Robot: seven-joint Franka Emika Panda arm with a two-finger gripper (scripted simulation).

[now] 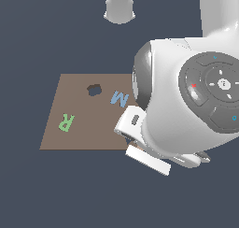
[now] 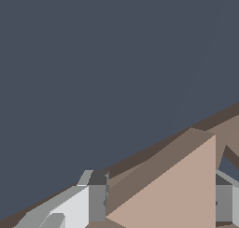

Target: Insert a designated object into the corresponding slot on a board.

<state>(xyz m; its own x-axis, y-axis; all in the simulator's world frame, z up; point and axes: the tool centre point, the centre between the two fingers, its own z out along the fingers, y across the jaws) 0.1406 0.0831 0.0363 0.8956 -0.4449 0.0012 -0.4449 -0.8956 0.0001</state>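
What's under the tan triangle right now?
In the wrist view, brown board shows beneath the tan triangle, which sits between the fingers of the hand. A dark patch shows past its edge. Whatever lies directly under the triangle is covered.

The big white arm (image 1: pixel 186 105) hides the hand; beyond it, the brown board (image 1: pixel 79 133) carries a blue M (image 1: pixel 119 98), a green R (image 1: pixel 66 122) and a dark hole (image 1: pixel 94 89).
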